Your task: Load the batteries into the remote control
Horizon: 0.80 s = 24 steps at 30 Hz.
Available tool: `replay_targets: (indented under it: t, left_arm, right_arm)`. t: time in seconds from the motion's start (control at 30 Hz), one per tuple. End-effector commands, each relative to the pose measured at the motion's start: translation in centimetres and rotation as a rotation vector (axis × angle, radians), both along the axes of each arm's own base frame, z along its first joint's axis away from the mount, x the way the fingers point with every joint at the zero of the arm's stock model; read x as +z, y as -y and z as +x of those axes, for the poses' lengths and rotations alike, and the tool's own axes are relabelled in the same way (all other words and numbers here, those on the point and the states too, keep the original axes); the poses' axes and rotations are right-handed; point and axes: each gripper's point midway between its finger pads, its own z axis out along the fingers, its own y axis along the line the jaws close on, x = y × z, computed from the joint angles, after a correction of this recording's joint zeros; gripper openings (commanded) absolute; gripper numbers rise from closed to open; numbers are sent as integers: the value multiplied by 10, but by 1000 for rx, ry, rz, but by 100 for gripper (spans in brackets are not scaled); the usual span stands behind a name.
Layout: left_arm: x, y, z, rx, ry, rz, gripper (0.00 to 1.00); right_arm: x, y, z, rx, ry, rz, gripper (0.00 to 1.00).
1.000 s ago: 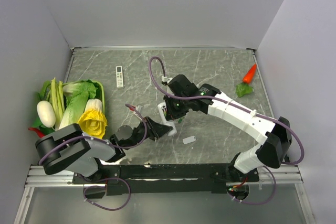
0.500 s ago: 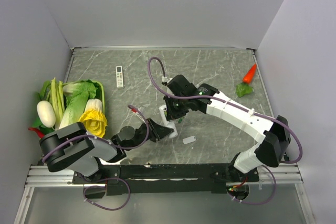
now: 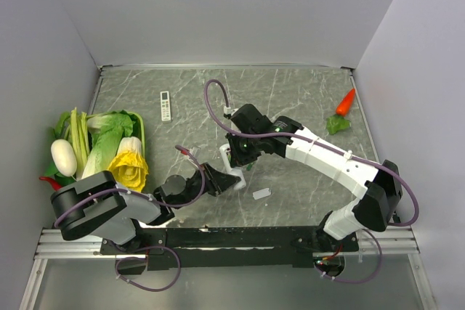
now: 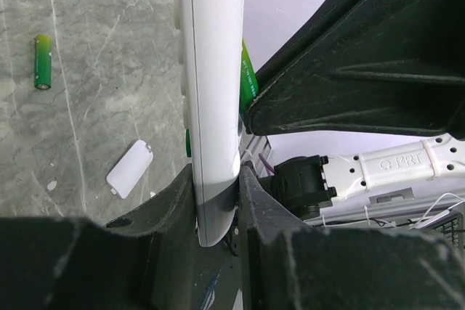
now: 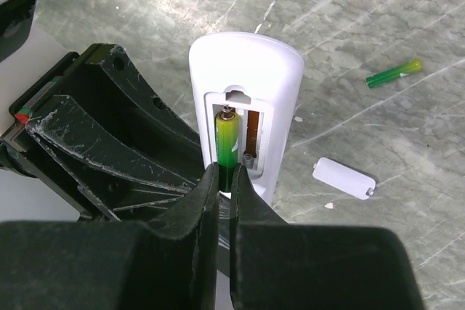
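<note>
My left gripper (image 4: 216, 179) is shut on the lower end of the white remote control (image 4: 211, 70) and holds it roughly level, buttons down, above the table (image 3: 231, 166). Its back faces the right wrist view, cover off, compartment open (image 5: 243, 136). My right gripper (image 5: 224, 176) is shut and presses against a green battery (image 5: 227, 139) that sits in the left slot, its top against the contact. The right slot shows a bare spring. The second green battery (image 5: 393, 74) lies on the table, also in the left wrist view (image 4: 43, 62). The white back cover (image 5: 344, 178) lies flat nearby (image 3: 261, 194).
A slim white remote with a dark screen (image 3: 166, 105) lies at the back left. A pile of vegetables (image 3: 109, 147) fills the left edge. A toy carrot (image 3: 345, 103) lies at the back right. Walls close in on three sides.
The left wrist has shifted slightly and come back. Both grippers keep their place at the remote.
</note>
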Motion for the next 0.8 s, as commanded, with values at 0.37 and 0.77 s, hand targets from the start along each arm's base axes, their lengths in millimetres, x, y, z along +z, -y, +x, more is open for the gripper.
replay_targets:
  t: [0.37, 0.77]
  left_arm:
    - [105, 4, -19, -50, 238, -306, 2]
    - [112, -5, -18, -27, 206, -369, 2]
  right_arm:
    - [10, -10, 12, -41, 45, 42, 10]
    - [13, -10, 4, -14, 23, 54, 25]
